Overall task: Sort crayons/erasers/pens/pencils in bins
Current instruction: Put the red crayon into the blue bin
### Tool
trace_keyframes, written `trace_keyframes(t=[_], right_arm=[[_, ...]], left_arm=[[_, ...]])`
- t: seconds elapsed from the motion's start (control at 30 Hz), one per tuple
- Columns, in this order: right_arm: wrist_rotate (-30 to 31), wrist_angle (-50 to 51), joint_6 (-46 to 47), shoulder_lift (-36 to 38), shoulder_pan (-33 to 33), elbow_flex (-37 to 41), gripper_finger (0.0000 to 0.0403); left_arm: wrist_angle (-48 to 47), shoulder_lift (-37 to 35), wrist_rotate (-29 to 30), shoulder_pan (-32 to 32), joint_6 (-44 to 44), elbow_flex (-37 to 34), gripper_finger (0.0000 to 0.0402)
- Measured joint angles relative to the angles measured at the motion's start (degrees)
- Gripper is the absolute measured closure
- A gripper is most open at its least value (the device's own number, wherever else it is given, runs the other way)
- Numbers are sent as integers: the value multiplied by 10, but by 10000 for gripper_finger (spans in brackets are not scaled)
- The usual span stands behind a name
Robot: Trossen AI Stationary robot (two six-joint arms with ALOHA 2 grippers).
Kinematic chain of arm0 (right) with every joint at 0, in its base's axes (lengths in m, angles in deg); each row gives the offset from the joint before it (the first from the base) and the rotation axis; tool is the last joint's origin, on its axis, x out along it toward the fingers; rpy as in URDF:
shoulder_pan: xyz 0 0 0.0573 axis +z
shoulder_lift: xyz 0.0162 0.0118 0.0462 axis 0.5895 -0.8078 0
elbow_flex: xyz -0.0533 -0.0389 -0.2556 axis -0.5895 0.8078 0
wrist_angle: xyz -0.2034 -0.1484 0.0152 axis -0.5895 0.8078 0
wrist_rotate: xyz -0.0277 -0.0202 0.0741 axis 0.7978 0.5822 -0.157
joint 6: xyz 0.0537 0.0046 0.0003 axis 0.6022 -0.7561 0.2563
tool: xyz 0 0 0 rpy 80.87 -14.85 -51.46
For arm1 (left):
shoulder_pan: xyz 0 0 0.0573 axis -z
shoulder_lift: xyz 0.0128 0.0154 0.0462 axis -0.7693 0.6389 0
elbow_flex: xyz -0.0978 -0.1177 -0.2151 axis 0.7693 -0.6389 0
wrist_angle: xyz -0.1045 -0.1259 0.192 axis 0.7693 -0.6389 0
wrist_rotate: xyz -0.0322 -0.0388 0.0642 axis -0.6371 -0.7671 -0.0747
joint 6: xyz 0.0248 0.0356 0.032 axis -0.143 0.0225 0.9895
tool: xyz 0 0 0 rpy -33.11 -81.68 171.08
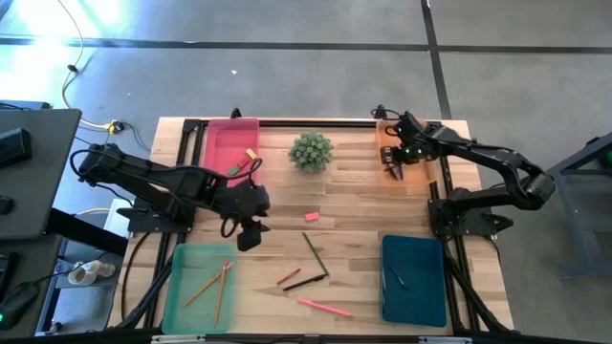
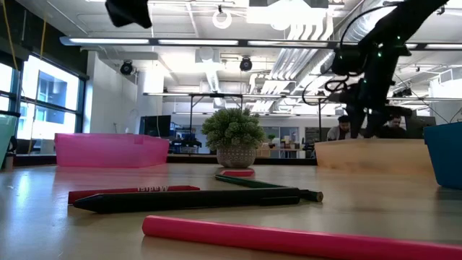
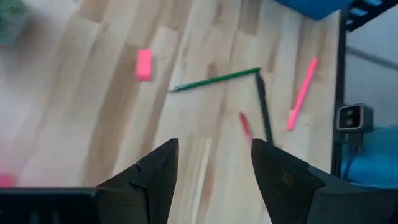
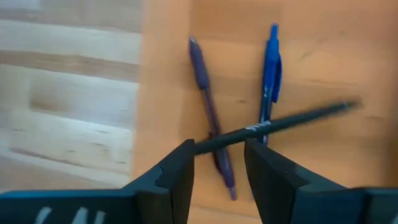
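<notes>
**A:** High view: the right gripper (image 1: 397,170) hangs over the orange bin (image 1: 413,164) at the counter's far right corner; the left gripper (image 1: 247,234) is mid-counter, near the pink eraser (image 1: 311,217). Two pencils lie in the green bin (image 1: 203,287), one pen in the teal bin (image 1: 413,279).

**B:** Low view mostly shows leftovers: pink pencil (image 2: 289,239), black pen (image 2: 188,200), red crayon (image 2: 133,192), green pencil (image 2: 268,185).

**A:** Left wrist view: jaws wide apart, nothing between them.

**B:** Right wrist view: jaws part open, a black pen (image 4: 273,126) just let go, above a purple pen (image 4: 210,116) and a blue pen (image 4: 269,70) in the bin.

**A:** Risky release imo. Already let go, it could still bounce out.
</notes>
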Motion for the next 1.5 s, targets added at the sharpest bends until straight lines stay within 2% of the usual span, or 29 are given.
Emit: trace_keyframes(t=[0.1, 0.3, 0.43, 0.7, 0.97, 1.2, 1.5], right_arm=[[5, 28, 12, 0, 17, -36, 264], [46, 90, 53, 0, 83, -119, 266], [96, 144, 86, 0, 143, -167, 270], [127, 176, 137, 0, 223, -196, 269], [131, 184, 108, 0, 244, -195, 269], [144, 184, 100, 0, 243, -195, 269], [158, 184, 92, 0, 243, -195, 269]], left_arm=[[-56, 3, 24, 4, 0, 33, 212], [-68, 3, 49, 12, -12, 71, 212], [-68, 9, 42, 18, -81, 72, 212], [-68, 68, 29, 59, -167, 72, 228], [-41, 145, 18, 95, -227, 72, 249], [17, 202, 19, 107, -240, 72, 262], [26, 272, 23, 109, -240, 72, 270]])
